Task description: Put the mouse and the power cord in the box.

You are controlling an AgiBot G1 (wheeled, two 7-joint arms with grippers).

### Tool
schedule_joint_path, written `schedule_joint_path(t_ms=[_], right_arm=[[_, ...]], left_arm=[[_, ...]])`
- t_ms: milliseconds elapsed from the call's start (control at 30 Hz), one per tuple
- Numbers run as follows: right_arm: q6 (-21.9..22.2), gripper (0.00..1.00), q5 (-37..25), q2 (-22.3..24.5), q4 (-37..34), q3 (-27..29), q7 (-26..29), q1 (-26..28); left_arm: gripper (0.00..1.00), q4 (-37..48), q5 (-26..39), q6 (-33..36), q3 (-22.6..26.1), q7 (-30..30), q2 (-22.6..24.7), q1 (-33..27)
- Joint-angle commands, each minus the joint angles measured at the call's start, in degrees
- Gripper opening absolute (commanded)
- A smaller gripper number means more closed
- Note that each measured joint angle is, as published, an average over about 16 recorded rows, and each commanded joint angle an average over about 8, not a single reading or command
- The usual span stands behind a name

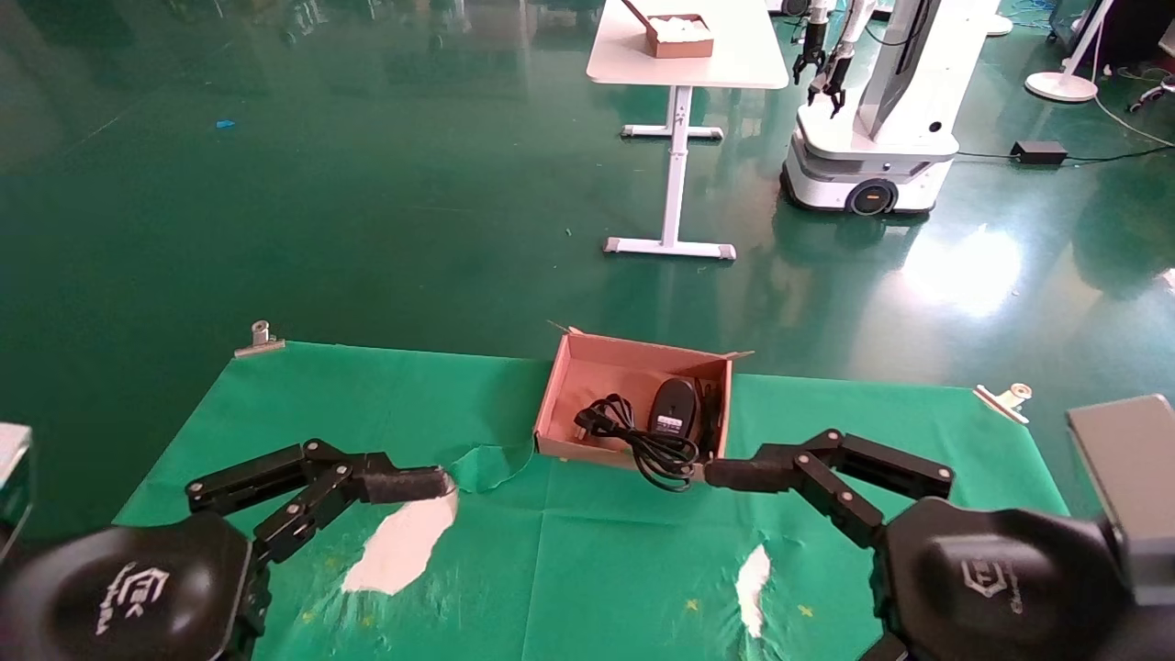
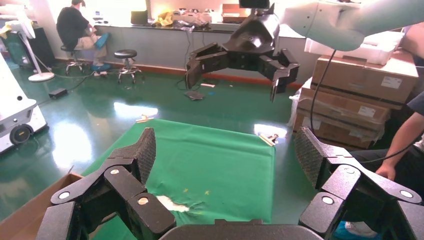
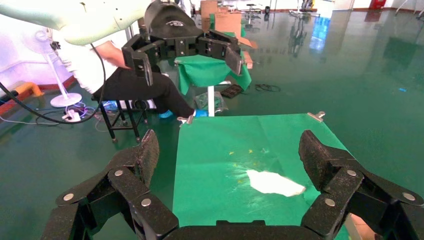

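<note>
Resting in box [image 1: 560, 390]: mouse [image 1: 676, 405] and cord [image 1: 643, 442], one loop draped over near wall.
Left gripper [image 2: 225, 155]: spread wide, empty, held well above cloth.
Right gripper [image 3: 227, 152]: spread wide, empty, beside box.

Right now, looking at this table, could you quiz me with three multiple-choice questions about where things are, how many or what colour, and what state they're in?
1. Where is the small black oval mouse?
A) on the green cloth B) inside the reddish-brown cardboard box C) in a gripper

2. How many bare white tears show in the green tablecloth?
A) two B) none C) five

3. How are the left gripper and right gripper?
A) open, empty B) gripping a cord C) holding the box

Answers: 1 B, it lies beside the thick black power cord in the box. 2 A, two white patches. 3 A, wrist views show fingers spread around nothing.
</note>
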Motion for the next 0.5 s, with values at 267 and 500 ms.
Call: schedule_joint_path(t_ms=[267, 500], right_arm=[[0.0, 1.00, -0.1, 0.0, 0.0, 0.0, 0.0, 0.0], [0.0, 1.00, -0.1, 0.0, -0.1, 0.0, 0.0, 0.0]], left_arm=[[1.00, 0.5, 0.4, -0.4, 0.5, 0.1, 0.3, -0.3], [1.00, 0.8, 0.7, -0.7, 0.9, 0.2, 0.5, -0.6]])
